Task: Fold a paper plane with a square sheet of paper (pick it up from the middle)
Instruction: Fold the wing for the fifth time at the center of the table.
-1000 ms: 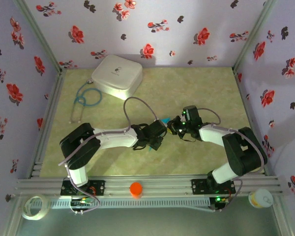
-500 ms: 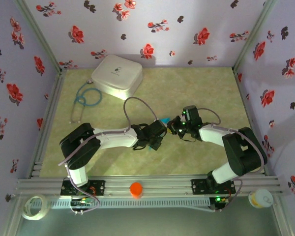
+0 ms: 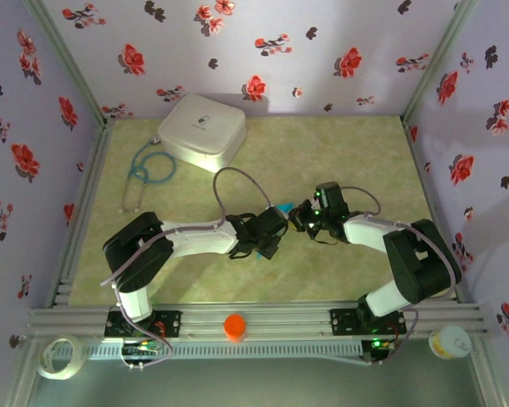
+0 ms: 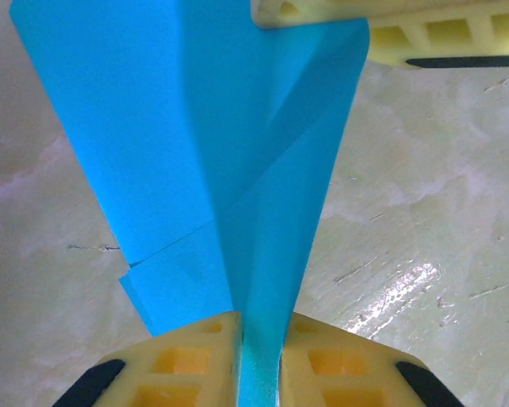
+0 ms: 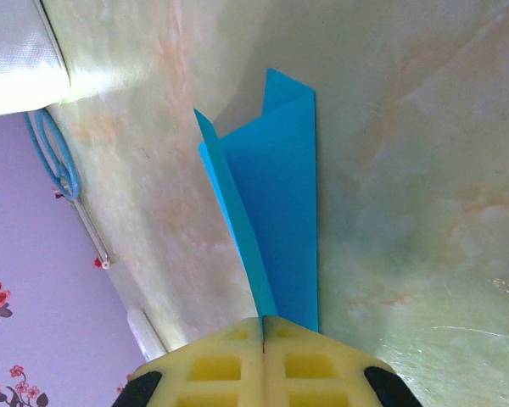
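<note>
**Asker:** While you had grippers at it from both sides, where did the paper itself sit?

**Me:** It was strung between my two grippers. My left gripper (image 4: 260, 326) was partly open around one end of the slim, pointed, turquoise-blue paper plane (image 4: 212, 136), with a blue strip running straight between its yellow pads. The folded layers fanned out ahead of that gripper to the far end. There my right gripper (image 5: 263, 326) was closed tight on the paper, pads almost meeting. The marbled green-beige table (image 4: 424, 212) lay just beneath both. I couldn't tell whether any edge of the paper touched it.

**Asker:** What step did you take that to be?

**Me:** I judged it was setting the lengthwise centre crease, with most of the folding already done.

**Asker:** And how did you mean to do it well?

**Me:** Both pinches had to sit on the crease line itself, so the layers stayed stacked. Any pull needed to run straight away from the opposite gripper and be gentle, because thin paper tears or takes a stray crease. A twist of either wrist would have skewed the wings. I also reckoned I should let go with one gripper at a time, so the plane was never left unsupported.
</note>
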`<move>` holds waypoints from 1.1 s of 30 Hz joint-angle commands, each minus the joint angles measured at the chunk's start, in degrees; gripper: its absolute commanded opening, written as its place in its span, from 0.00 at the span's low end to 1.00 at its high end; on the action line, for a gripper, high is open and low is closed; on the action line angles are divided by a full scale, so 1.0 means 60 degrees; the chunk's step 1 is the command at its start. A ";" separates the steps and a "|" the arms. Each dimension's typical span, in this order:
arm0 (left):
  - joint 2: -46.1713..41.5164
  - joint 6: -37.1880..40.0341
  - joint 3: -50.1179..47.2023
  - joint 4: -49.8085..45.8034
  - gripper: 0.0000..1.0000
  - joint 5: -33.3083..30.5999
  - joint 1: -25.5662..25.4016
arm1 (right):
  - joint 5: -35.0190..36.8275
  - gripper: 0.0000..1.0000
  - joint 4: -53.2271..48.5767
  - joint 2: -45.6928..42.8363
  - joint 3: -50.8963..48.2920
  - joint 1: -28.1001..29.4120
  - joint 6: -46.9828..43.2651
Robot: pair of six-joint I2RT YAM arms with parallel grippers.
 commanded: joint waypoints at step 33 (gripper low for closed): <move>-0.0174 -0.0602 -0.0878 0.1343 0.00 0.1450 0.0664 | 0.2042 0.37 -0.2650 -0.2304 0.0088 -0.0240 -0.1228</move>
